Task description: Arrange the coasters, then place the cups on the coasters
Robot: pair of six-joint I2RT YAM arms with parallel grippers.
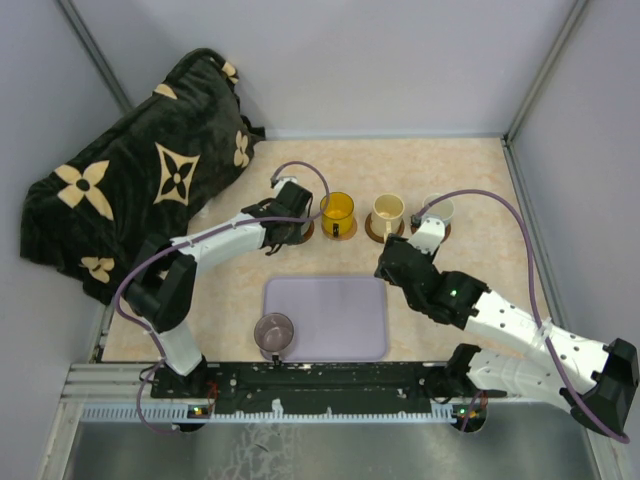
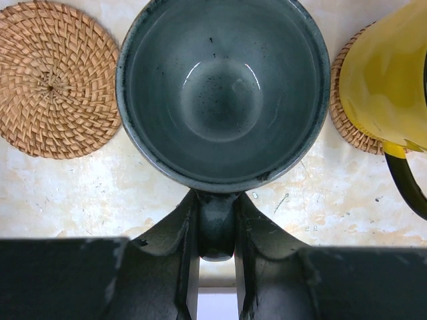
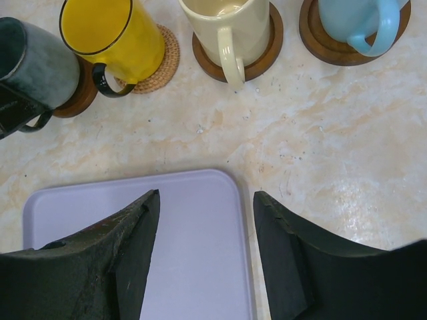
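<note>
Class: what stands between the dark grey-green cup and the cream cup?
The yellow cup on a woven coaster; the right wrist view shows it.

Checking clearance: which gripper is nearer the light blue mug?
Right. The right gripper hovers near the light blue mug; the left gripper grips the dark grey-green mug at the mug row's other end.

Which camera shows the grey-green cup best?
Left wrist: it looks straight into the grey-green cup, handle in the left tool. Right wrist shows its side at the edge; overhead, the arm largely hides it.
</note>
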